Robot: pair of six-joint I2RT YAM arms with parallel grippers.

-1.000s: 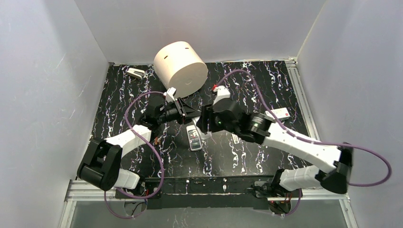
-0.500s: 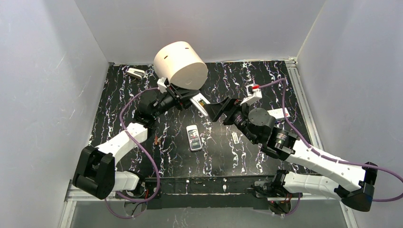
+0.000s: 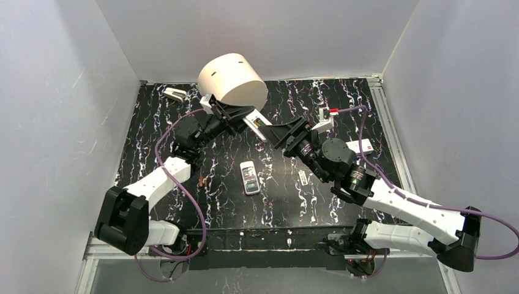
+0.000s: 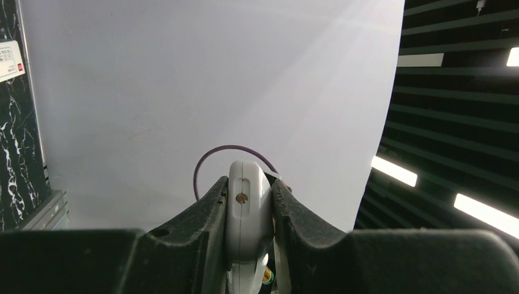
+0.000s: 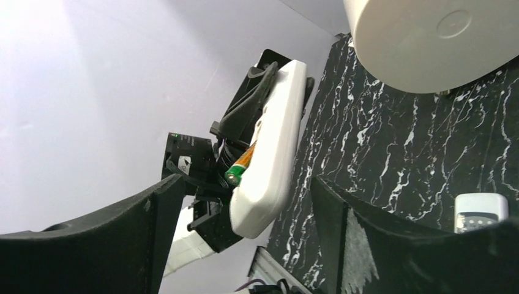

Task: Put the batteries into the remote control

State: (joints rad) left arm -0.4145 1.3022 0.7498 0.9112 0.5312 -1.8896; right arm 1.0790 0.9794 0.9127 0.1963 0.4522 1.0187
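My left gripper (image 3: 237, 117) is shut on a white remote control (image 3: 257, 127) and holds it in the air in front of the white cylinder. In the left wrist view the remote control (image 4: 248, 208) stands edge-on, clamped between both fingers. A green and orange battery (image 5: 240, 165) sits in its open back, one end sticking out. My right gripper (image 3: 284, 132) is open at the remote control's free end; the rounded end of the remote control (image 5: 266, 184) lies between the wide jaws, touching neither. A sliver of the battery (image 4: 267, 277) shows low in the left wrist view.
A big white cylinder (image 3: 232, 79) lies at the back. A second small remote (image 3: 249, 177) lies mid-table, a small white cover piece (image 3: 302, 177) to its right. A tiny reddish object (image 3: 202, 180) lies to its left, a white box (image 3: 361, 146) at right, a stapler-like item (image 3: 175, 94) back left.
Both arms lifted away from the table remote toward the back. The left gripper carried the remote control up. The right gripper opened wide and came to the remote control's free end.
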